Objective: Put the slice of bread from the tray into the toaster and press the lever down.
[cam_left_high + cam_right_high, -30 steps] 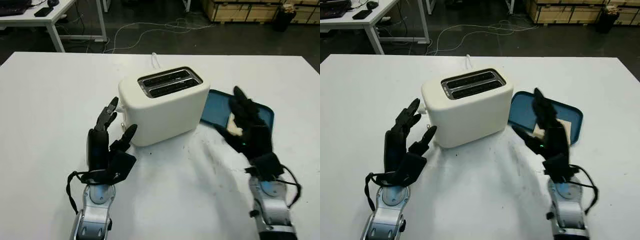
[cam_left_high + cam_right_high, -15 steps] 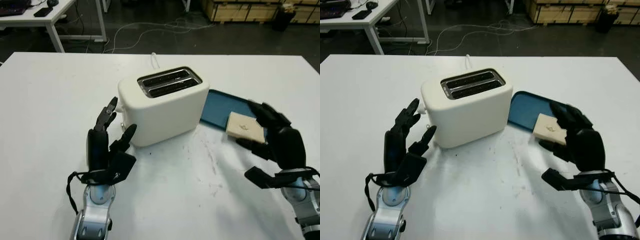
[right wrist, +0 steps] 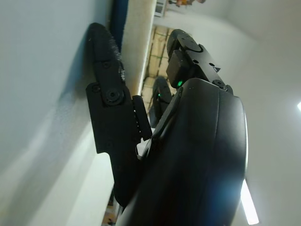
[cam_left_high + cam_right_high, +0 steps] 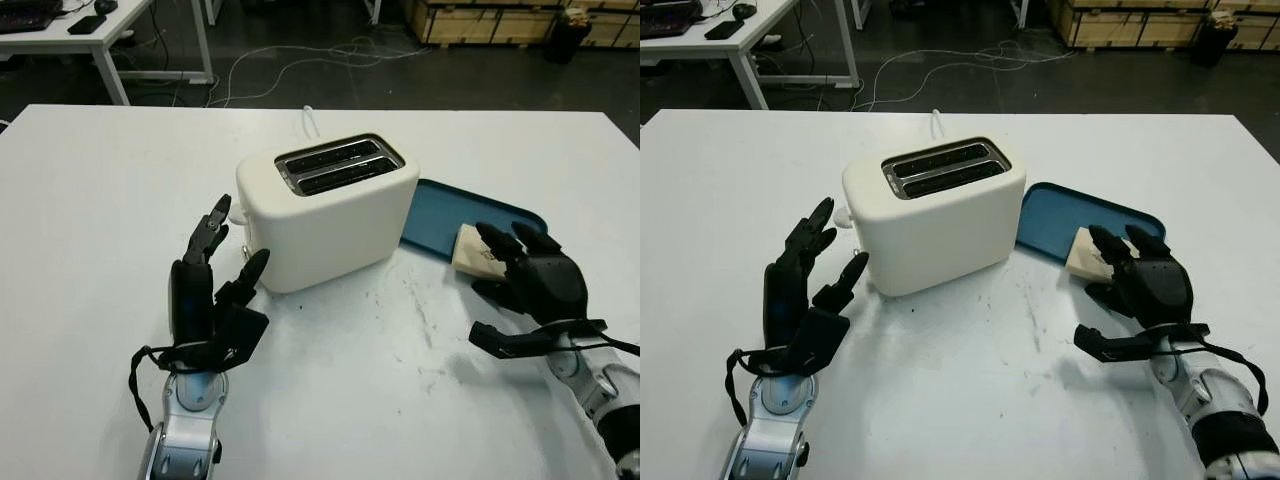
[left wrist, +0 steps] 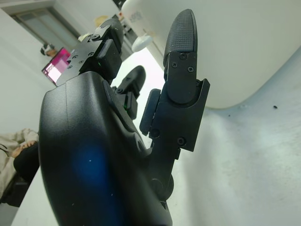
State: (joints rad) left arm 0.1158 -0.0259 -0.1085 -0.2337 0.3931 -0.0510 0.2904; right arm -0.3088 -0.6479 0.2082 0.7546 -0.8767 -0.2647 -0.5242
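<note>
Even overhead light fell bright on the white table [image 4: 90, 200], with soft shadows under the toaster [image 4: 328, 205] and both hands, floor behind dimmer, and a glare spot in the right wrist view.

Cream toaster [image 4: 330, 213], blue tray [image 4: 452, 218], pale tan bread [image 4: 478, 253], white table [image 4: 100, 190], blk hands.

You are looking at a white table [image 4: 90, 200] that is carrying everything here. A cream toaster [image 4: 330, 210] is sitting on it near the middle, its two slots facing up and its white cord [image 4: 312, 120] trailing off the far side. Just beside the toaster, on the right, a blue tray [image 4: 440, 222] is lying flat on the tabletop. Dark scuffs and specks [image 4: 415, 310] are marking the surface in front of the toaster.
</note>
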